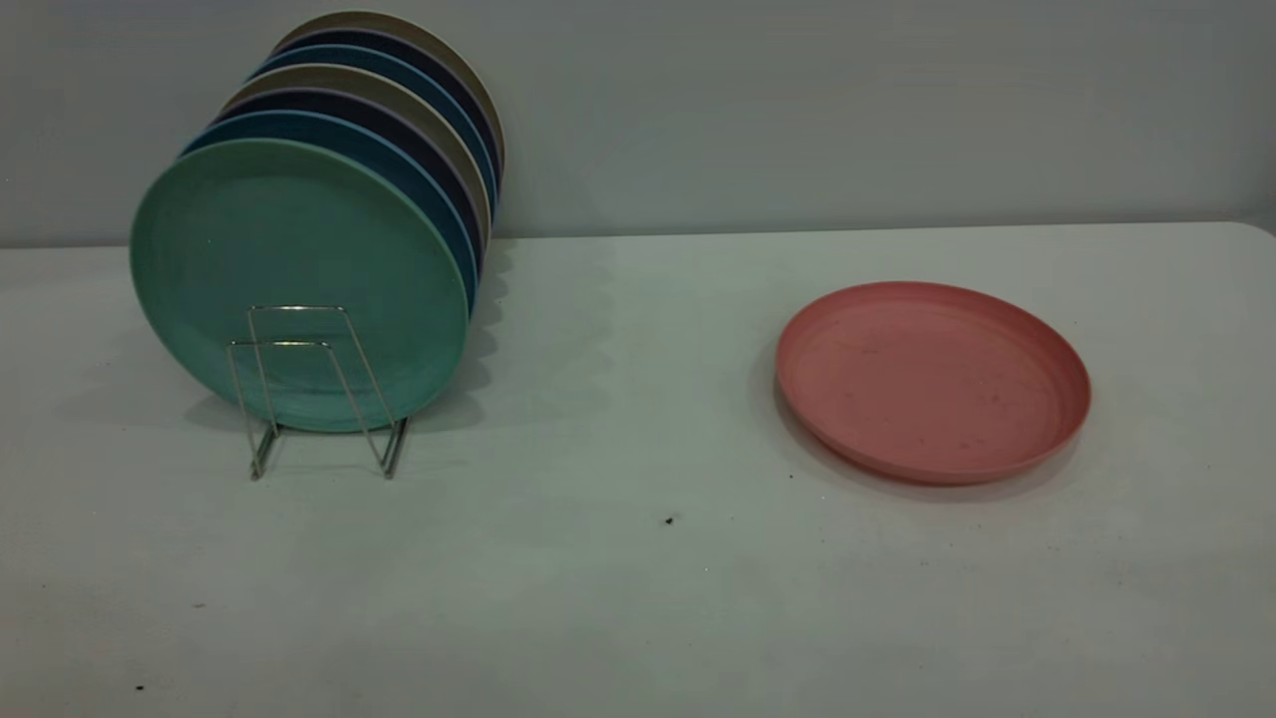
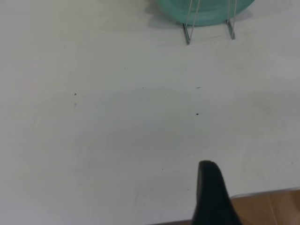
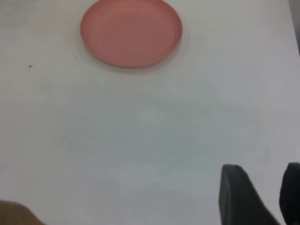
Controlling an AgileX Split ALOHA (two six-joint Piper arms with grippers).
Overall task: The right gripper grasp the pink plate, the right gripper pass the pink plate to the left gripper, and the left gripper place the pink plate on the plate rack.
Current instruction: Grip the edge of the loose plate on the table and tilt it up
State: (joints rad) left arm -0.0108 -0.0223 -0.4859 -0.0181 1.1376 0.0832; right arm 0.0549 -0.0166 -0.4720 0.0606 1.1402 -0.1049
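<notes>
The pink plate (image 1: 932, 381) is lying flat on the white table (image 1: 638, 558), over on the right side, well apart from both grippers. It's round and shallow, matte salmon plastic with a low raised rim and a few faint dark specks on the inside.

In the right wrist view the right gripper (image 3: 265, 194) sits high over bare table with the plate (image 3: 131, 33) well ahead of it, nowhere near the fingers. Two dark fingers (image 3: 236, 192) show with a clear gap of table between them, so the jaws are parted and holding nothing.

The left gripper (image 2: 213, 194) only shows one black finger tip in its own wrist view, so I can't tell how its jaws stand. It hangs over the near edge of the table, and the feet of the plate rack (image 2: 208, 30) are well ahead of it.

The plate rack (image 1: 314, 389) is thin silver wire with upright trapezoid loops, standing on the left of the table. It carries a row of plates on edge: a green plate (image 1: 299, 284) at the near end, then blue, dark and beige ones (image 1: 399, 90) stacked behind it toward the wall. The two nearest loops in front of the green plate are free. A few dark crumbs dot the table.
</notes>
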